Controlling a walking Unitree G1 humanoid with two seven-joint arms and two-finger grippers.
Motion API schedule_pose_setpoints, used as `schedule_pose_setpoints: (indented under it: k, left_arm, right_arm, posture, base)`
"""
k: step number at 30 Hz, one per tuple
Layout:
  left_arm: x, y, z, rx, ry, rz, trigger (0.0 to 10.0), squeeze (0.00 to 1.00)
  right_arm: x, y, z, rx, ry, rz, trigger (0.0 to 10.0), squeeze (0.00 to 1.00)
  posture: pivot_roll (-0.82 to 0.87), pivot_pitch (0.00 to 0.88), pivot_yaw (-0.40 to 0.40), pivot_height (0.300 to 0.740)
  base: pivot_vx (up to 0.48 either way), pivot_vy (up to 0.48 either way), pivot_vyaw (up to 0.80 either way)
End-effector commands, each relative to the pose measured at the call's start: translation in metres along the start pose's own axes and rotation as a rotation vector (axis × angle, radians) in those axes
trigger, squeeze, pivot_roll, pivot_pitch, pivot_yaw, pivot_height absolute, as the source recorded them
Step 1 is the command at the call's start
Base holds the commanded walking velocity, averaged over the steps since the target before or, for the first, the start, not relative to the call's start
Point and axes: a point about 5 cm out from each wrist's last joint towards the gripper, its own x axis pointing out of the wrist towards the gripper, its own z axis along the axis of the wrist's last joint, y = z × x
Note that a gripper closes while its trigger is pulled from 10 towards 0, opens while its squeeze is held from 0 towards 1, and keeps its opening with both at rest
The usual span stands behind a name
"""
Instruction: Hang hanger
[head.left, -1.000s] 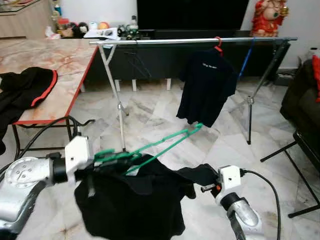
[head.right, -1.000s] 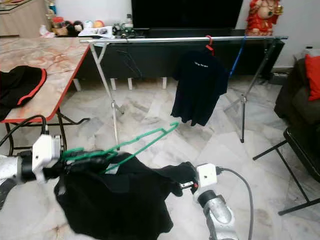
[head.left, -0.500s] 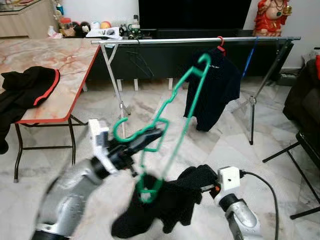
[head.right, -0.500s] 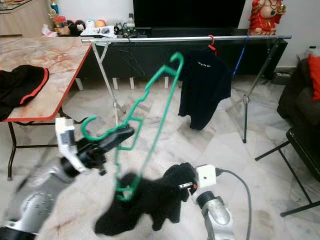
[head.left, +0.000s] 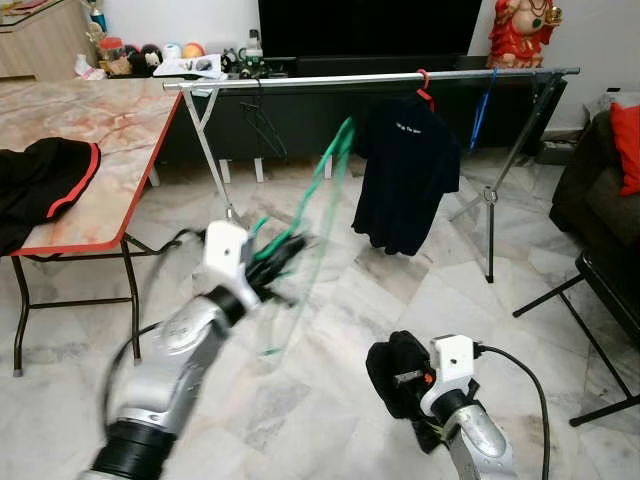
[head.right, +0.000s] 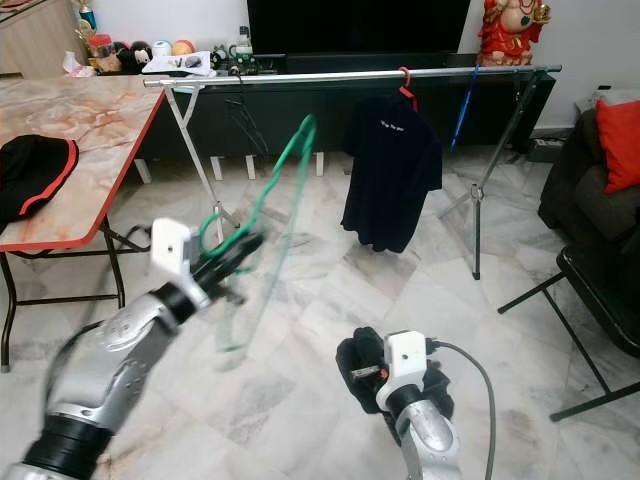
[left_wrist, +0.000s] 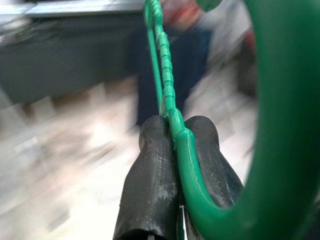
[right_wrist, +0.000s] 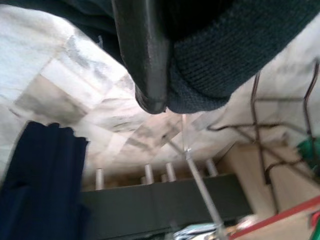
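My left pincer (head.left: 290, 252) is raised at about 10 o'clock from centre, fingers (left_wrist: 155, 165) pressed together on the green hanger (head.left: 318, 190), pinching it just below the hook. The hanger is blurred, tilted up and away toward the rail (head.left: 370, 79), its top near the rail but apart from it. It carries no garment.

My right pincer (head.left: 402, 378) is low at 5 o'clock, closed on a bunched black garment (head.left: 392, 375) that hangs in a wad off it above the marble floor (head.left: 330, 330). Wrist view: one black finger (right_wrist: 142, 55) lies tight against dark knit cloth (right_wrist: 225, 45).

The rail spans 11 to 2 o'clock on crossed legs. A dark T-shirt (head.left: 402, 175) hangs from it on a red hanger (head.left: 424, 88); a blue hanger (head.left: 478, 110) hangs further right, and a dark empty hanger (head.left: 262, 125) toward the left.

The surface (head.left: 95, 130) with the red edge is at 9 o'clock; a black garment with red trim (head.left: 40, 185) lies on it, draped over the near edge. A dark chair (head.left: 600, 230) with a red cushion (head.left: 627, 140) is at 3 o'clock.
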Motion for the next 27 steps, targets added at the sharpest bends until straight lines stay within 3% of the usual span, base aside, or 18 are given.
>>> schedule_pose_setpoints:
  k: [1,4,6,7,8,10,11,12,14,15,18,19,22,23,26,27]
  left_arm:
    - [-0.01,0.009,-0.016,0.077,0.06,0.051,10.0,0.0]
    - [-0.022,0.019,-0.034,0.112,0.127,0.105,10.0,0.0]
    - [-0.034,0.027,-0.053,0.203,0.199,0.126,10.0,0.0]
    - [-0.052,0.038,-0.077,0.212,0.296,0.17,10.0,0.0]
    - [-0.052,0.038,-0.077,0.212,0.296,0.17,10.0,0.0]
    - [-0.092,0.05,-0.117,0.188,0.506,0.229,10.0,0.0]
    - [-0.092,0.05,-0.117,0.188,0.506,0.229,10.0,0.0]
    - [-0.105,0.051,-0.128,0.152,0.552,0.251,10.0,0.0]
    - [-0.13,0.049,-0.148,0.094,0.652,0.295,10.0,0.0]
    - [-0.149,0.045,-0.162,0.069,0.734,0.319,10.0,0.0]
    - [-0.162,0.04,-0.171,0.043,0.775,0.337,10.0,0.0]
    - [-0.178,0.031,-0.183,0.008,0.835,0.363,10.0,0.0]
    - [-0.187,0.025,-0.19,-0.014,0.873,0.376,10.0,0.0]
    - [-0.199,0.014,-0.2,-0.044,0.924,0.379,10.0,0.0]
    - [-0.201,0.01,-0.202,-0.049,0.937,0.357,10.0,0.0]
    - [-0.202,0.007,-0.204,-0.044,0.949,0.334,10.0,0.0]
  right_arm:
    - [0.003,-0.002,0.01,0.032,-0.063,-0.044,0.0,0.0]
    - [0.003,-0.005,0.012,0.063,-0.086,-0.086,0.0,0.0]
    - [0.002,-0.008,0.014,0.09,-0.112,-0.121,0.0,0.0]
    - [0.001,-0.011,0.017,0.128,-0.138,-0.162,0.0,0.0]
    - [0.001,-0.011,0.017,0.128,-0.138,-0.162,0.0,0.0]
    - [0.001,-0.016,0.023,0.141,-0.178,-0.203,0.0,0.0]
    - [0.001,-0.016,0.023,0.141,-0.178,-0.203,0.0,0.0]
    - [0.001,-0.016,0.024,0.14,-0.186,-0.206,0.0,0.0]
    - [0.001,-0.015,0.025,0.139,-0.191,-0.217,0.0,0.0]
    - [0.0,-0.015,0.023,0.138,-0.184,-0.228,0.0,0.0]
    - [-0.001,-0.014,0.02,0.134,-0.172,-0.244,0.0,0.0]
    - [-0.005,-0.017,0.013,0.14,-0.144,-0.302,0.0,0.0]
    - [-0.009,-0.019,0.009,0.147,-0.13,-0.341,0.0,0.0]
    - [-0.018,-0.016,0.002,0.094,-0.11,-0.366,0.0,0.0]
    - [-0.021,-0.013,0.0,0.075,-0.109,-0.35,0.0,0.0]
    - [-0.026,-0.011,-0.002,0.065,-0.112,-0.349,1.9,0.0]
  posture:
    - [0.09,0.073,0.031,0.74]
    - [0.09,0.068,0.035,0.74]
    - [0.09,0.064,0.036,0.74]
    - [0.09,0.048,0.042,0.74]
    - [0.09,0.048,0.042,0.74]
    - [0.08,0.041,0.053,0.74]
    - [0.08,0.041,0.053,0.74]
    - [0.08,0.035,0.058,0.74]
    - [0.07,0.034,0.061,0.74]
    - [0.07,0.034,0.061,0.74]
    - [0.07,0.03,0.055,0.74]
    - [0.08,0.029,0.049,0.74]
    - [0.08,0.031,0.048,0.74]
    - [0.08,0.046,0.047,0.74]
    - [0.08,0.046,0.047,0.74]
    - [0.08,0.061,0.049,0.74]
  base:
    - [0.0,0.0,0.0]
    - [0.0,0.0,0.0]
    - [0.0,0.0,0.0]
    - [0.0,0.0,0.0]
    - [0.0,0.0,0.0]
    - [0.0,0.0,0.0]
    - [0.0,0.0,0.0]
    - [0.0,0.0,0.0]
    - [0.0,0.0,0.0]
    - [0.0,0.0,0.0]
    - [0.0,0.0,0.0]
    - [0.0,0.0,0.0]
    - [0.0,0.0,0.0]
    - [0.0,0.0,0.0]
    - [0.0,0.0,0.0]
    - [0.0,0.0,0.0]
